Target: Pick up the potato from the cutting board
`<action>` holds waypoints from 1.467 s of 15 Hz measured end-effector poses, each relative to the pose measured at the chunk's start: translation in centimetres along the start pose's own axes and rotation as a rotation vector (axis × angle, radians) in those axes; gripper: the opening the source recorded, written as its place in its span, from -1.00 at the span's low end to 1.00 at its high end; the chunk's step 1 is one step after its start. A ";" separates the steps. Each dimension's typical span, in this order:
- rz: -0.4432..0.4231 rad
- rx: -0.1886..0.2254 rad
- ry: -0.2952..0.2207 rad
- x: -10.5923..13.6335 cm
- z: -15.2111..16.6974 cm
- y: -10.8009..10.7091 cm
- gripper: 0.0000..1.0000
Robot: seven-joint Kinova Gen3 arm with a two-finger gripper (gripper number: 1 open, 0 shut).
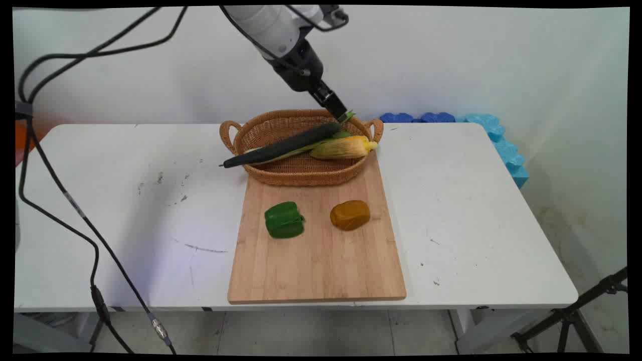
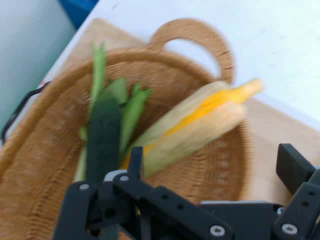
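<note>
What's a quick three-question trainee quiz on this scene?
1. True or false: the corn lies in the basket.
2. Which sticks out past the basket's left rim in the main view? A pepper, B cucumber, C corn.
3. Fill in: in the main view the gripper hovers over the basket's ___ end (left or right).
Key: 1 true; 2 B; 3 right.
</note>
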 end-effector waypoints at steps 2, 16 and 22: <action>0.003 -0.035 0.015 0.1 -1.4 1.7 1.00; 0.115 -0.114 -0.068 -7.0 4.5 9.6 1.00; 0.138 -0.111 -0.111 -9.2 9.0 11.0 1.00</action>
